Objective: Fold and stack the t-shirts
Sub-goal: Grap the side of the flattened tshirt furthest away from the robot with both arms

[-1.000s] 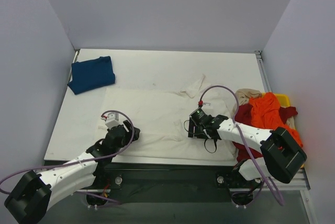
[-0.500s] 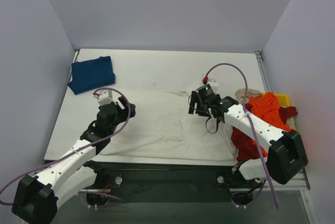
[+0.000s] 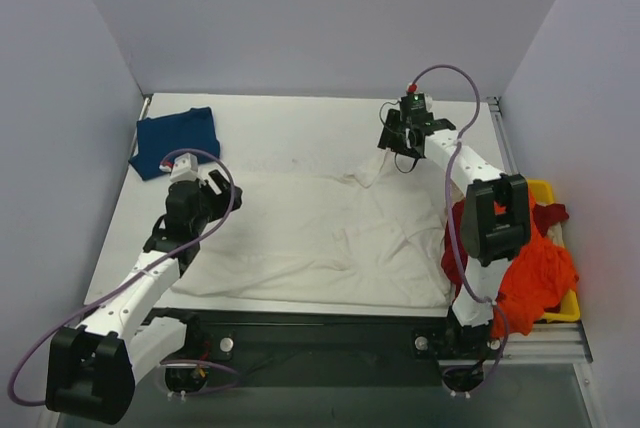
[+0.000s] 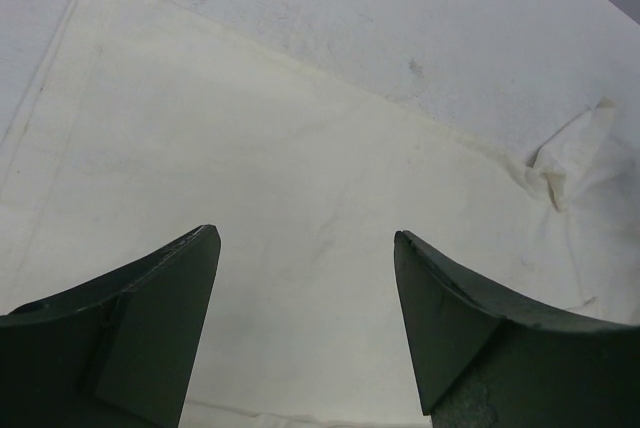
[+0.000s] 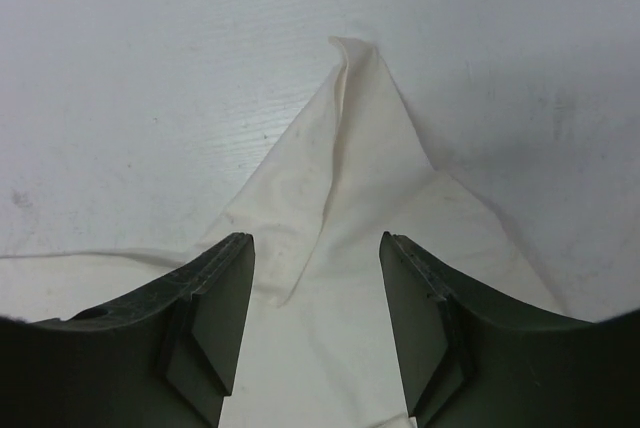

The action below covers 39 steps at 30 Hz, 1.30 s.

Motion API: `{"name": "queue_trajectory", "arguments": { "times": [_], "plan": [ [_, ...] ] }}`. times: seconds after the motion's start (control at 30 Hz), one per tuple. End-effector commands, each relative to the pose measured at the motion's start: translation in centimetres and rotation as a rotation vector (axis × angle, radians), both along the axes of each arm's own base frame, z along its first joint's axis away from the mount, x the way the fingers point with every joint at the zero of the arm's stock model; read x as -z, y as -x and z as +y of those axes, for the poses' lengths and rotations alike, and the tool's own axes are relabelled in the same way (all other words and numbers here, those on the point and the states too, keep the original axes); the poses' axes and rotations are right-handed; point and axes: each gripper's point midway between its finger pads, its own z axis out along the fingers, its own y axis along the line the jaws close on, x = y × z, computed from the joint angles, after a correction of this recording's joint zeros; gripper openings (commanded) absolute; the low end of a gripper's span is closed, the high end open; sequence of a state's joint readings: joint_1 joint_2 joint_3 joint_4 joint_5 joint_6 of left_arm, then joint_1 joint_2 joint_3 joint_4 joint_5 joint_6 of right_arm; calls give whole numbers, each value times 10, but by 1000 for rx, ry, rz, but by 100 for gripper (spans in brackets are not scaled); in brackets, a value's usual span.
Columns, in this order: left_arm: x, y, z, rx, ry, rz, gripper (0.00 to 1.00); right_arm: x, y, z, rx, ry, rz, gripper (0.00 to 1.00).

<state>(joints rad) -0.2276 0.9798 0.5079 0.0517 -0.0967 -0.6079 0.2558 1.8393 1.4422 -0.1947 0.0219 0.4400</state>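
Observation:
A cream t-shirt (image 3: 300, 233) lies spread flat across the middle of the table, with a few wrinkles on its right half. My left gripper (image 3: 212, 186) hovers open over its far left corner (image 4: 250, 168), with nothing between the fingers (image 4: 160, 318). My right gripper (image 3: 397, 145) is at the far right, open, straddling the shirt's pointed sleeve (image 5: 350, 148) from above; the jaws stand apart from the cloth. A folded dark blue t-shirt (image 3: 175, 140) sits at the far left corner of the table. Orange (image 3: 535, 273) and dark red (image 3: 455, 248) t-shirts are heaped at the right.
The yellow bin (image 3: 543, 187) holding the heap stands off the table's right edge, partly behind my right arm. White walls close in the table on the left, back and right. The sleeve's crumpled tip (image 4: 565, 163) also shows in the left wrist view.
Both grippers have moved away from the near edge toward the back: the left to the shirt's far left corner, the right to the far right sleeve. The right jaws have narrowed a little.

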Motion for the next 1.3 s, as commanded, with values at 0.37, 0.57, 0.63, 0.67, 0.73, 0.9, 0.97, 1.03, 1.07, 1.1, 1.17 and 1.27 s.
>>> {"name": "queue_trajectory", "arguments": {
  "times": [0.37, 0.57, 0.63, 0.67, 0.73, 0.9, 0.97, 1.03, 1.07, 1.1, 1.17, 1.27],
  "plan": [
    [-14, -13, 19, 6, -12, -24, 81, 68, -51, 2, -38, 28, 127, 52],
    [-8, -16, 21, 13, 2, -7, 81, 82, -59, 2, -37, 14, 149, 48],
    [-7, -18, 23, 5, -2, -8, 81, 84, -62, 5, -50, 0, 150, 45],
    [-5, -20, 26, -4, -6, -3, 81, 90, -62, 5, -52, -1, 163, 44],
    [4, -23, 33, -28, -21, 21, 81, 90, -64, 7, -58, -11, 163, 41],
    [9, -42, 58, -114, -74, 58, 81, 91, -58, 7, -68, -10, 173, 18],
    [13, -55, 64, -129, -105, 80, 80, 86, -56, 6, -64, -11, 166, 6],
    [27, -66, 71, -144, -127, 127, 78, 82, -52, 6, -65, -13, 162, 0],
    [30, -71, 71, -136, -141, 141, 76, 79, -52, 5, -62, -15, 158, 0],
    [20, -84, 71, -126, -143, 124, 75, 78, -50, 5, -61, -16, 158, 0],
    [38, -94, 73, -108, -162, 185, 71, 71, -47, 4, -59, -18, 147, 0],
    [38, -120, 80, -124, -198, 200, 62, 65, -43, 3, -60, -21, 140, 0]
  ]
}}
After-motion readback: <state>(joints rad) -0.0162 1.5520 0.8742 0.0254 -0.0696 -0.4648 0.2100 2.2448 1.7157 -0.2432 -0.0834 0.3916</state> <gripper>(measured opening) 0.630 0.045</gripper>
